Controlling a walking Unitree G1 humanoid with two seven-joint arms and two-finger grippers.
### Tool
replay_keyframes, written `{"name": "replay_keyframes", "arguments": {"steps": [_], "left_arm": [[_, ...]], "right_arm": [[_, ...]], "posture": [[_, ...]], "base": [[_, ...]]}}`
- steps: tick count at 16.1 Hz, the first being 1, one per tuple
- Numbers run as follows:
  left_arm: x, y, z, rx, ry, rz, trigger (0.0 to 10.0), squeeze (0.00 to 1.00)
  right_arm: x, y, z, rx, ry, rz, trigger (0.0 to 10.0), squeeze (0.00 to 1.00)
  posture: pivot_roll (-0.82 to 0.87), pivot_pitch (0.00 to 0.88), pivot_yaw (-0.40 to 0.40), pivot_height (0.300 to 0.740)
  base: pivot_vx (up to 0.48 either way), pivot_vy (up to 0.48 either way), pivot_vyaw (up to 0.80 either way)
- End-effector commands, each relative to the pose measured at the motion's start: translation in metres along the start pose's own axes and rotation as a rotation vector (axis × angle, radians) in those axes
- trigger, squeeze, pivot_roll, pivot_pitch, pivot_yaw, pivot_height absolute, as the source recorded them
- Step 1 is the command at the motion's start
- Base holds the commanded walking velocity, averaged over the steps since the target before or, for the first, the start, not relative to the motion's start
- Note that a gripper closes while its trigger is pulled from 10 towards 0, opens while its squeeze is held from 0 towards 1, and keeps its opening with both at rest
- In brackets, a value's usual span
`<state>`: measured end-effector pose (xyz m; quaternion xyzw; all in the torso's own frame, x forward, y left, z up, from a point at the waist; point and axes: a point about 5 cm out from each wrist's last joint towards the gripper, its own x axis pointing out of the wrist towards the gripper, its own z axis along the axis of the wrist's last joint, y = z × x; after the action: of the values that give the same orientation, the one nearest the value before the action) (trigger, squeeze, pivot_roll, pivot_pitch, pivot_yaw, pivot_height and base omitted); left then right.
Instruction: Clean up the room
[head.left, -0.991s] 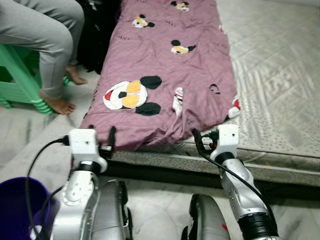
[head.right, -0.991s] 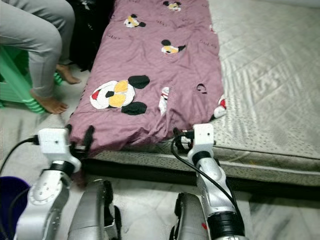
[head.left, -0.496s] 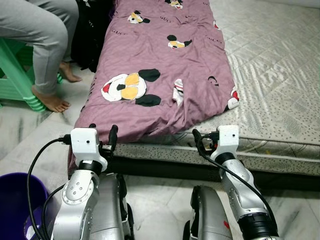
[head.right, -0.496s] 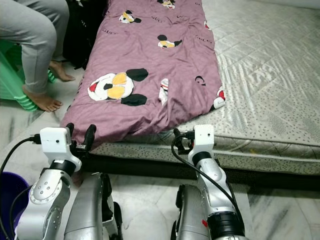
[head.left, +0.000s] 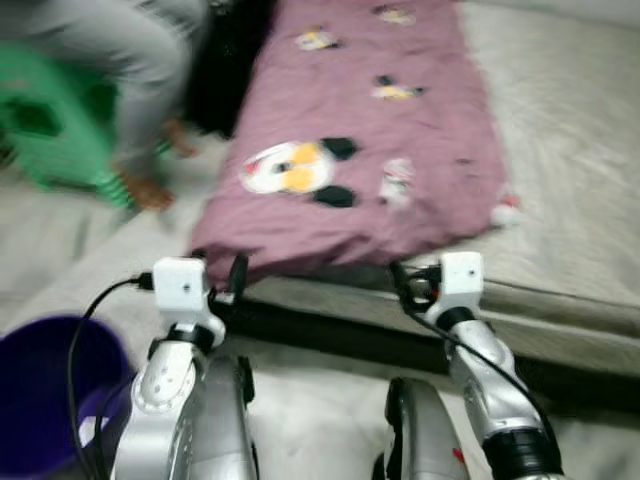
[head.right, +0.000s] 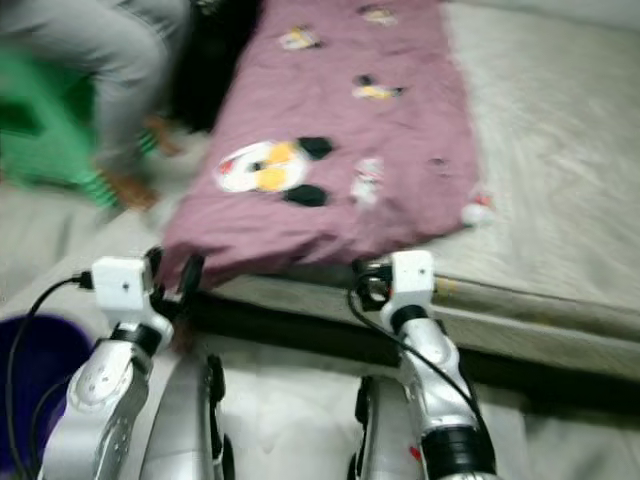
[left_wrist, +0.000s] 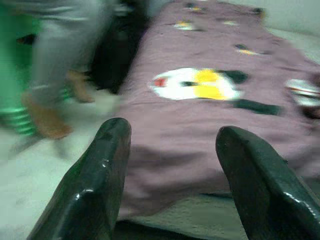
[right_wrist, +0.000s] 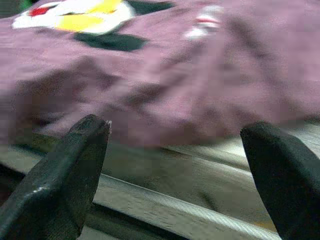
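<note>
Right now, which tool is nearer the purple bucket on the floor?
Left. The left tool is just above and beside the purple bucket; the right tool is across the robot's body, at the mattress edge.

- A mauve-purple blanket (head.left: 385, 130) lies spread lengthwise over the left part of a grey quilted mattress (head.left: 560, 150), running from the top centre of the left eye view down to the middle of the frame.
- It is printed with cartoon mouse figures: one large white, yellow and black figure (head.left: 295, 170) sits left of centre, with smaller ones further up the cloth.
- Its near edge is rumpled into soft folds and droops over the mattress's front edge; its left edge hangs over the side toward the floor.
- The head views are motion-blurred, so finer print detail cannot be made out.
</note>
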<state>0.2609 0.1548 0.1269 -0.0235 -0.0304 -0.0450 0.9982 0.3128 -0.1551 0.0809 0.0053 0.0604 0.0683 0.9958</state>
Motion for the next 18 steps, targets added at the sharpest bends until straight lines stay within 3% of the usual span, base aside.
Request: {"name": "replay_keyframes", "arguments": {"steps": [1,3,7,18], "left_arm": [[0.0004,0.0017,0.0017,0.002,-0.004,0.001,10.0,0.00],[0.0004,0.0014,0.0015,0.001,-0.004,0.000,10.0,0.00],[0.0010,0.0014,0.0008,-0.002,0.002,0.004,10.0,0.00],[0.0037,0.0010,0.0011,0.000,0.002,0.024,10.0,0.00]], "right_arm": [[0.0017,0.0033,0.0041,0.002,-0.015,0.017,10.0,0.00],[0.0017,0.0032,0.0040,0.005,-0.015,0.016,10.0,0.00],[0.0023,0.0022,0.0037,0.014,-0.012,0.007,10.0,0.00],[0.0036,-0.0003,0.0019,0.039,0.001,-0.009,10.0,0.00]], "posture": [[0.00,0.192,-0.044,0.542],[0.00,0.192,-0.044,0.542],[0.00,0.198,-0.043,0.542],[0.00,0.200,-0.044,0.542]], "base": [[0.311,0.000,0.80],[0.311,0.000,0.80],[0.292,0.000,0.00],[0.000,0.000,0.00]]}}
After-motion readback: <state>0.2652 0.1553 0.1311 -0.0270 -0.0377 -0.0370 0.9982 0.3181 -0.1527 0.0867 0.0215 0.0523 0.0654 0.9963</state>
